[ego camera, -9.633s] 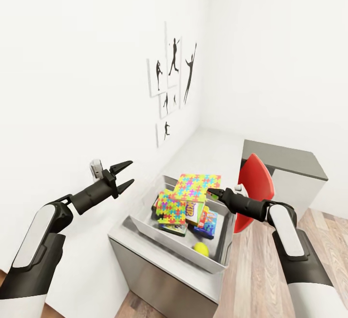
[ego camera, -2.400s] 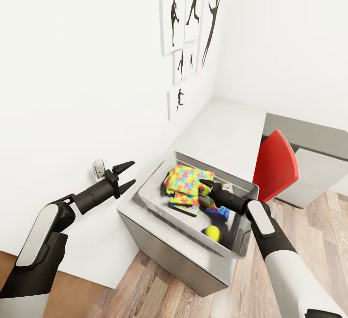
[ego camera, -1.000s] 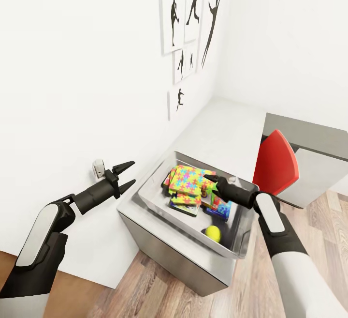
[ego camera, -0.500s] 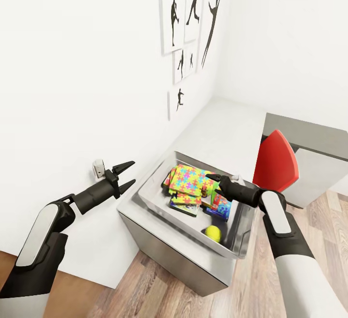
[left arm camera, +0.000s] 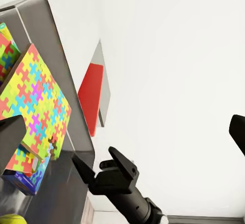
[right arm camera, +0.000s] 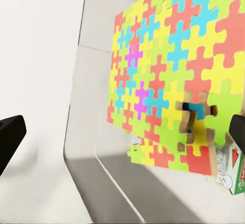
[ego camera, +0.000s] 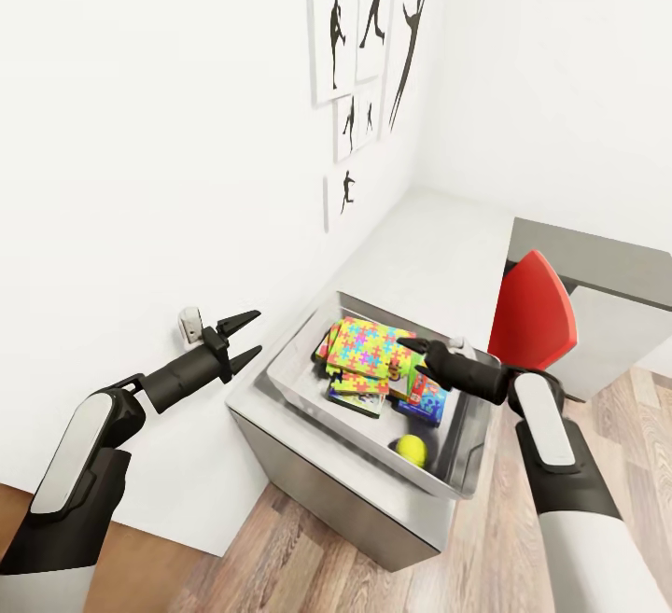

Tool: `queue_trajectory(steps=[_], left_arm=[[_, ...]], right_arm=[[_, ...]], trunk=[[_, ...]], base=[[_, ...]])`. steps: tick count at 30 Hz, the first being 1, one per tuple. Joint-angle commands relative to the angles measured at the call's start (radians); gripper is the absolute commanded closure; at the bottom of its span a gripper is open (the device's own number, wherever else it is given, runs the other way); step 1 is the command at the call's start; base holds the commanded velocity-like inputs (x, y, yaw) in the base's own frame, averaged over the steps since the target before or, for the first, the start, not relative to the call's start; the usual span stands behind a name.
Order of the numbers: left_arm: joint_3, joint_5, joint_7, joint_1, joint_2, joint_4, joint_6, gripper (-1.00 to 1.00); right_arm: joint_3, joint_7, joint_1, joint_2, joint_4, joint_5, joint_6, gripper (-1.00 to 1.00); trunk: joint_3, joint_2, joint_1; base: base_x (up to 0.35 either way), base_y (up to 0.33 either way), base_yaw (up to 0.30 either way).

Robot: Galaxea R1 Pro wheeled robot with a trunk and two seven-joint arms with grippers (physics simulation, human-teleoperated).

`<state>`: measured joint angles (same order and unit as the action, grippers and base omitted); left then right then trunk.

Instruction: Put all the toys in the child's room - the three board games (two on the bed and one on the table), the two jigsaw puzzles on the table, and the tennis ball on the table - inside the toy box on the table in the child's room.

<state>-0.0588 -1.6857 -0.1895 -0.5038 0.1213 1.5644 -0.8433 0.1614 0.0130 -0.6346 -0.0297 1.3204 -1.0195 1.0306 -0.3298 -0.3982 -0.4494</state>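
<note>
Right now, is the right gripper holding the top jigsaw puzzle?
No: in the head view the right gripper is open and empty above the toy box, with the top jigsaw puzzle lying flat on the pile.

In the head view, the upper jigsaw puzzle (ego camera: 362, 348) covers most of the second puzzle (ego camera: 353, 383) and the board games (ego camera: 427, 397) beneath, so their prints cannot be read. The right gripper (ego camera: 411, 355) hides part of the pile. The top wall pictures (ego camera: 373, 20) are cut by the upper edge. In the right wrist view, the white-green box (right arm camera: 228, 170) runs off the right edge.
</note>
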Motion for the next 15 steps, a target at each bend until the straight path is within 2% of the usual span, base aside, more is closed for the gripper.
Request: queue_trajectory(steps=[1, 15], left_arm=[[-0.001, -0.010, -0.010, -0.001, 0.000, 0.001, -0.004, -1.00], [-0.001, -0.011, -0.010, -0.001, 0.000, 0.001, -0.004, -1.00]], right_arm=[[0.001, 0.001, -0.001, 0.000, 0.001, -0.001, 0.005, -1.00], [0.012, 0.002, 0.095, -0.003, 0.203, -0.013, 0.017, -1.00]], trunk=[[-0.002, -0.002, -0.001], [-0.002, -0.002, -0.001]], base=[[0.000, 0.000, 0.000], [0.000, 0.000, 0.000]])
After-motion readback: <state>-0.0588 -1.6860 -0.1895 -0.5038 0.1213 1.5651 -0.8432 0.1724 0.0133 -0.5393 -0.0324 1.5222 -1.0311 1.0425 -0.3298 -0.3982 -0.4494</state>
